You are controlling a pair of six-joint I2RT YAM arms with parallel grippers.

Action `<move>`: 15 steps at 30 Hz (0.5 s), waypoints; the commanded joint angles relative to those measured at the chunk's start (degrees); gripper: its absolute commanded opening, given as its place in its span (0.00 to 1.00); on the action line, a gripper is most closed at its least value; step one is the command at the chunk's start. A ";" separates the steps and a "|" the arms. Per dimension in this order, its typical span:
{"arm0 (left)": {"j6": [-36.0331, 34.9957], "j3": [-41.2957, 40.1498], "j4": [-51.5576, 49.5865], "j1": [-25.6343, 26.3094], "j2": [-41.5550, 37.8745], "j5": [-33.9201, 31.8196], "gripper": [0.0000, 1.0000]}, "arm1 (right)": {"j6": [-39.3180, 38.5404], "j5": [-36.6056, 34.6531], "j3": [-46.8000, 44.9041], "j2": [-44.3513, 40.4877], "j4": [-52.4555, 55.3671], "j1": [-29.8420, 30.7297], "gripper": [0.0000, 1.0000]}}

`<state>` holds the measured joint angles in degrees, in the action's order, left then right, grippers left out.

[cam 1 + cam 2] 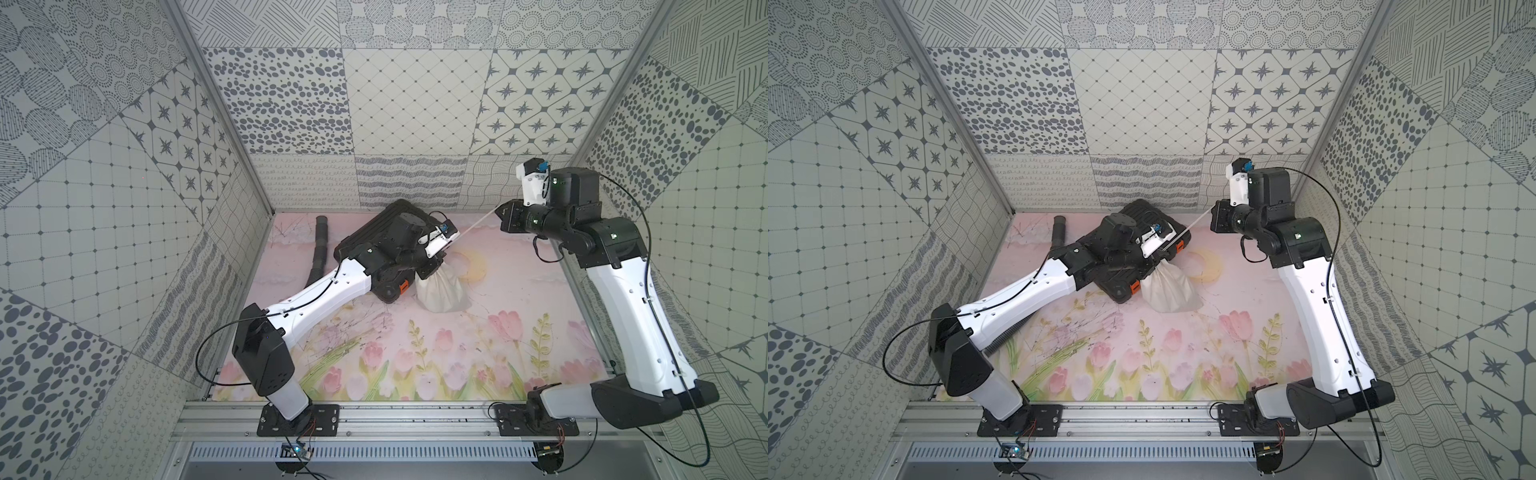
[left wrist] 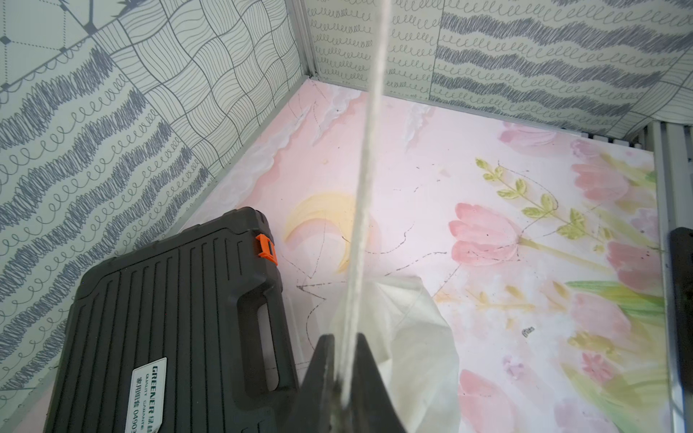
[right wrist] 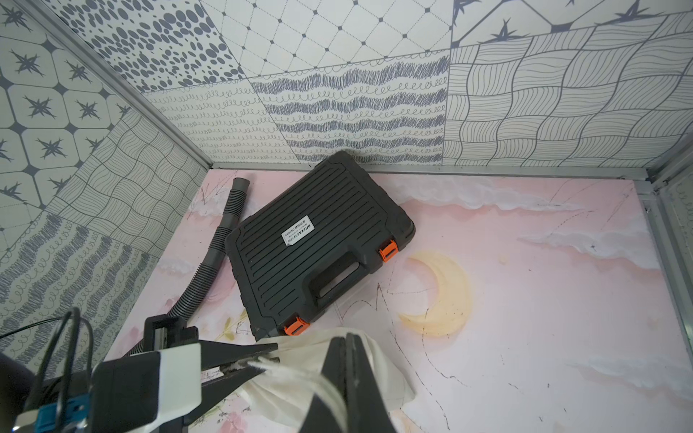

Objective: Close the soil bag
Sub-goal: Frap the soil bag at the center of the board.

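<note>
The soil bag sits mid-table, with the case just beside it at its 10 o'clock. The left gripper pinches its neck. The right gripper, clamped on the taut cord, should draw straight toward 2 o'clock, steadily.

The soil bag is off-white, the ribbed case black.

One bag, one case, one hose
</note>
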<state>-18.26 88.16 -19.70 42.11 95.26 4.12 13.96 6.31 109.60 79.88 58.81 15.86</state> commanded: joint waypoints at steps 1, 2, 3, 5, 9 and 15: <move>-1.19 -3.65 -28.18 -1.84 0.64 -12.80 0.00 | 0.81 -9.03 9.08 -2.87 -18.65 -4.23 0.00; -1.24 -3.71 -28.06 -1.86 0.67 -12.37 0.00 | 1.01 -8.57 9.37 -2.63 -18.52 -4.25 0.00; -1.13 -3.51 -27.98 -1.95 0.70 -11.59 0.00 | 1.55 -7.78 9.52 -2.24 -18.30 -4.26 0.00; -0.26 -2.00 -27.98 -1.99 0.71 -9.64 0.00 | 3.94 -5.17 8.23 -1.82 -18.20 -4.23 0.00; 1.28 2.39 -26.32 -1.82 -1.26 0.46 0.06 | 6.42 -2.35 3.18 -1.68 -19.68 -0.77 0.00; 2.15 1.30 -19.10 -1.94 -5.72 19.48 0.28 | 6.07 -1.47 2.53 -0.28 -21.97 2.95 0.00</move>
<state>-17.47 90.15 -25.93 40.91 91.72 11.25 18.87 7.92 110.34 80.93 49.60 18.83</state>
